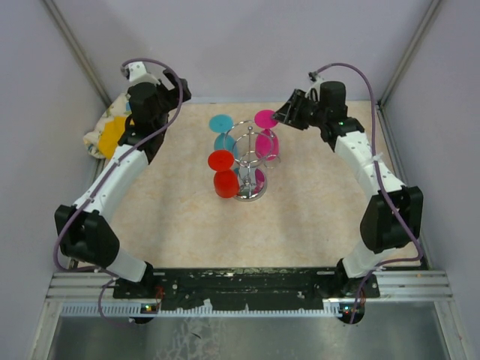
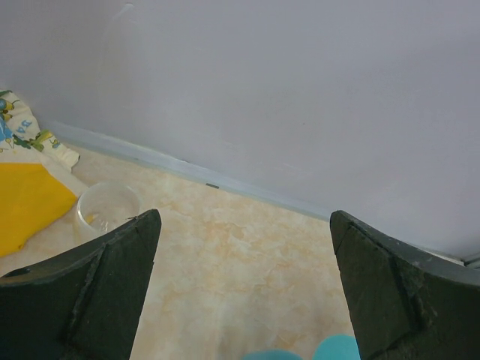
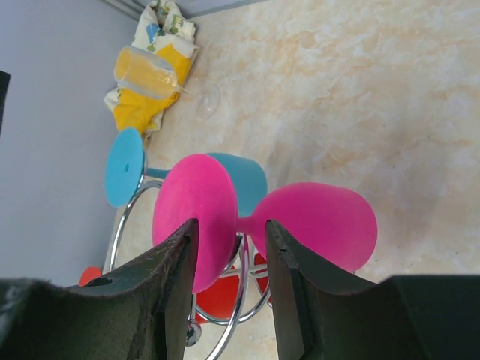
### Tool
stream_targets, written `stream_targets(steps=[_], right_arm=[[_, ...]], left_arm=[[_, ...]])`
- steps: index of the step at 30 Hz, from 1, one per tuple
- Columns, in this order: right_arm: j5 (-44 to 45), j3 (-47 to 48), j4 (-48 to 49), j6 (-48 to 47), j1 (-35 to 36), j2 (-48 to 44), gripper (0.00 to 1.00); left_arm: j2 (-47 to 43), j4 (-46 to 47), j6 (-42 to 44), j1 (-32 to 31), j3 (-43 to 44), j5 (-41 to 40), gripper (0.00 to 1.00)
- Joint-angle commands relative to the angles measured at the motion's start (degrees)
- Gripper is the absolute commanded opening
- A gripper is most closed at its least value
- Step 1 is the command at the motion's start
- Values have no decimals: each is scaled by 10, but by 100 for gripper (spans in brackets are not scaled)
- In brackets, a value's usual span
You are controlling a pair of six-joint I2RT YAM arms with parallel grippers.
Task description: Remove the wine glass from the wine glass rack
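Pink wine glass (image 3: 322, 225) hangs upside down on the rack (image 1: 250, 192), on the far-right side of its post. Foot up, bowl down, long axis vertical (the right wrist view is rolled, so it reads sideways there). Right gripper (image 3: 231, 227) partly open, one finger above the foot and one below it; contact I cannot tell. The foot hides the rack loop carrying it, and my own fingers cut off the rack's base. Glass solid magenta: flat round foot, thin stem, rounded bowl. Left gripper (image 2: 244, 225) spread wide, holding nothing, well off the rack's far-left.
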Motion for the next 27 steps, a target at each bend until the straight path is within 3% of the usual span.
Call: stream_targets(steps=[1, 6, 14, 27], right_arm=[[-26, 32, 60, 0, -3, 3, 41], [-34, 40, 69, -6, -3, 7, 39], [-49, 40, 75, -16, -3, 2, 26], [-102, 42, 68, -21, -3, 6, 30]], left_arm=[[8, -2, 0, -1, 14, 8, 100], [10, -1, 1, -1, 14, 8, 100], [15, -2, -2, -1, 13, 8, 100], [19, -6, -9, -1, 13, 12, 100]])
